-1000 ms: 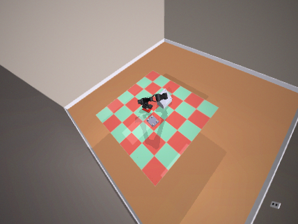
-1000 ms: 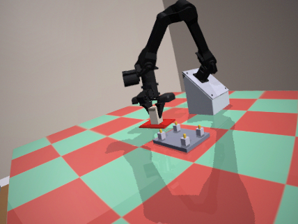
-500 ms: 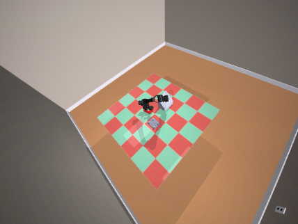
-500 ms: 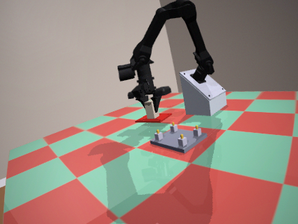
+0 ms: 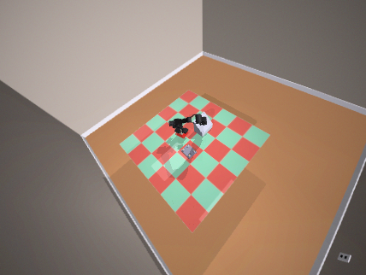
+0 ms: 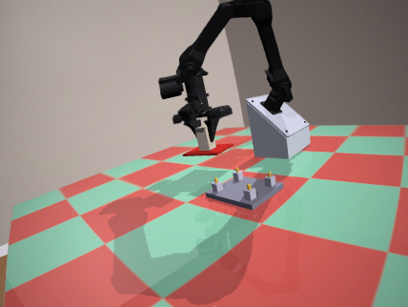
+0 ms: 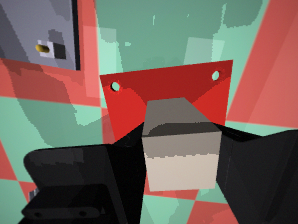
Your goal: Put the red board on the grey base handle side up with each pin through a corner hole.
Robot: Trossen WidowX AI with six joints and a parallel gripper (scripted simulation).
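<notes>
Four posts (image 6: 250, 194) with gold pins (image 6: 249, 187) (image 7: 42, 48) on top stand up from the grey base (image 5: 188, 150) (image 6: 241, 191) (image 7: 35, 25), and none is covered by the red board (image 5: 181, 135) (image 6: 208, 151) (image 7: 170, 85) yet. The board is held beside the base, on its far side in the exterior view, handle side up. Its square handle (image 6: 205, 138) (image 7: 182, 162) is clamped between the fingers of the gripper (image 5: 181, 130) (image 6: 205, 133) (image 7: 169, 123). Whether the board's underside is lifted off the table cannot be told for certain.

Trouble seems likeliest at the alignment. If the board is brought over the base with its edges turned relative to the base's edges, one or two pins may be met while the others are missed, and the board would be left propped on pin tips. Two corner holes are hidden from the wrist view by handle and fingers, so an error there could go unseen. If the board is carried too low, posts could be struck and the base shoved aside, or the handle twisted in the grip. By an early release, the board could be left tilted.
</notes>
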